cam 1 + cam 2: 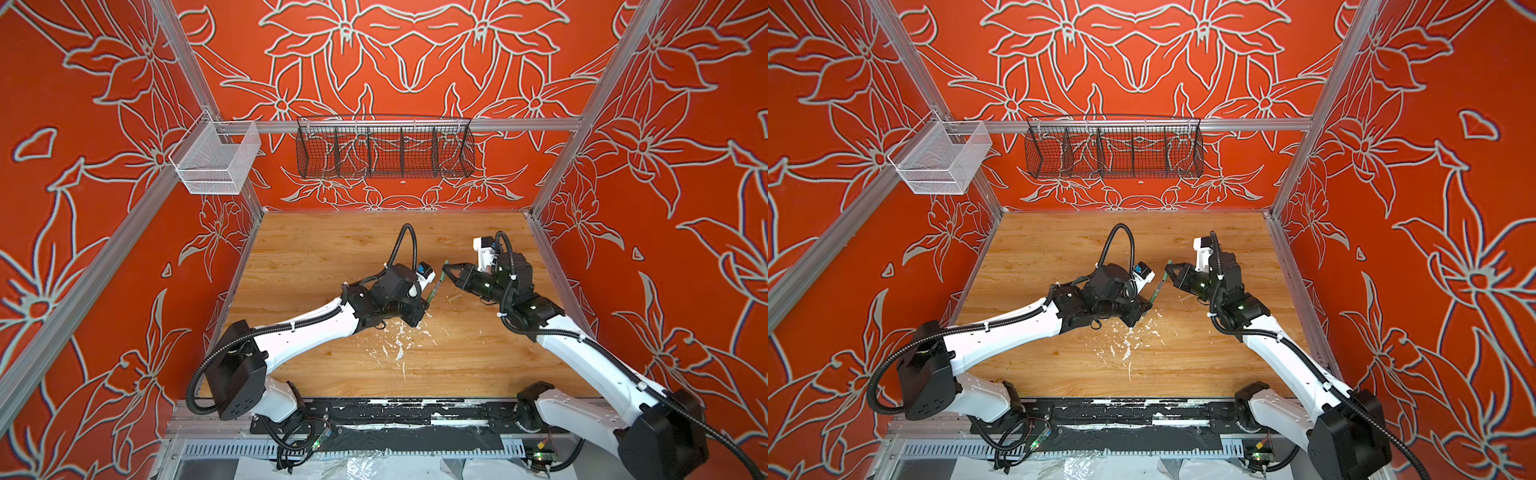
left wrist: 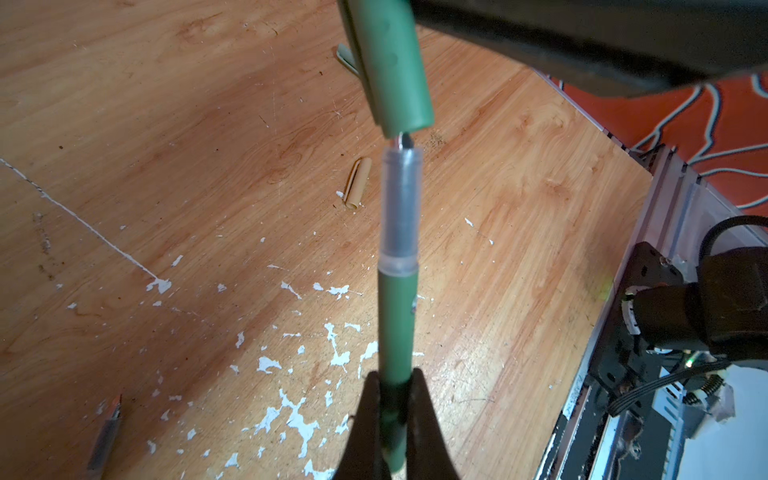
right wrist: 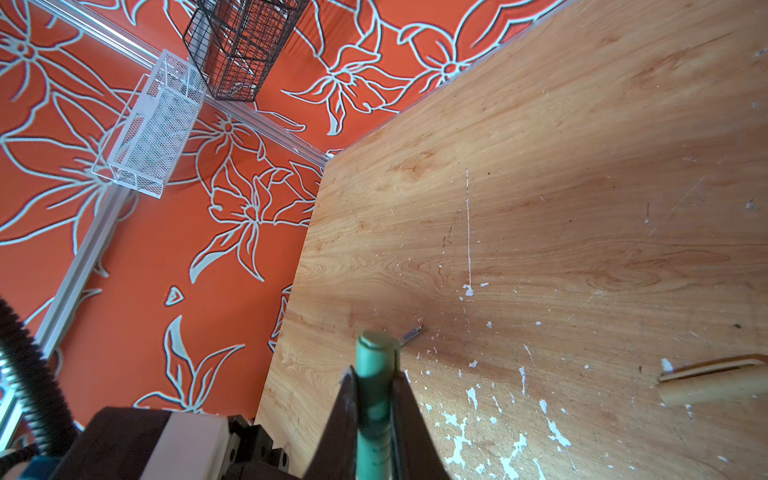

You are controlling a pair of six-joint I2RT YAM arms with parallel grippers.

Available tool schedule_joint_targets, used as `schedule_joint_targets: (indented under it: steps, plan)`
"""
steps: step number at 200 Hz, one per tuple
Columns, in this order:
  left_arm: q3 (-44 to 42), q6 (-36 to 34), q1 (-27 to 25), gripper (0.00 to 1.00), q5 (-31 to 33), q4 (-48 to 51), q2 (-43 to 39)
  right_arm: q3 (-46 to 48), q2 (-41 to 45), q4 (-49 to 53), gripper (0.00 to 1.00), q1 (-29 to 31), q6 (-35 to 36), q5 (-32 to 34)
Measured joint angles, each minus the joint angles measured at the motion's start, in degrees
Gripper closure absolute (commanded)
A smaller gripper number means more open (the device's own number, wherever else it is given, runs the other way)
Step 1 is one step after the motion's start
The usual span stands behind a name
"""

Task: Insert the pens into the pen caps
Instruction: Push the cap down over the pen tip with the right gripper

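We have the left gripper (image 2: pixel 395 376) with its jaws clamped on the lower barrel of a slim dark green plastic pen (image 2: pixel 397 316). The right gripper (image 3: pixel 374 372) has its jaws clamped on a short dark green tubular pen cap (image 2: pixel 392 70). Both are held above the wooden surface (image 1: pixel 332 249), between the two arms. In the left wrist view the pen's fine metal tip sits just at the cap's open mouth, and the cap leans a little off the pen's line. We would bring the two axes together first, then push slowly straight along the barrel until the clear grey neck is covered. In our judgement an angled push could bend the tip or twist the cap in its grip. A stubby tan cap (image 2: pixel 357 183) lies on the surface nearby. The white mesh basket (image 1: pixel 220 166) on the side rail and the black wire divided basket (image 1: pixel 384 160) on the back rail show nothing inside.
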State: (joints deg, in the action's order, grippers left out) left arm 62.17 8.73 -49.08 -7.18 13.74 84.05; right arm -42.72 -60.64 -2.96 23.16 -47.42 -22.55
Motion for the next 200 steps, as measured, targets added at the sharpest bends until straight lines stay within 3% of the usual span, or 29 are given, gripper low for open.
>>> schedule_joint_targets:
  steps: [200]
  plan:
    - [2.6,0.2,0.0,1.0,4.2,2.1,0.1,1.9,1.4,-3.7,0.86,0.7,-1.3,0.0]
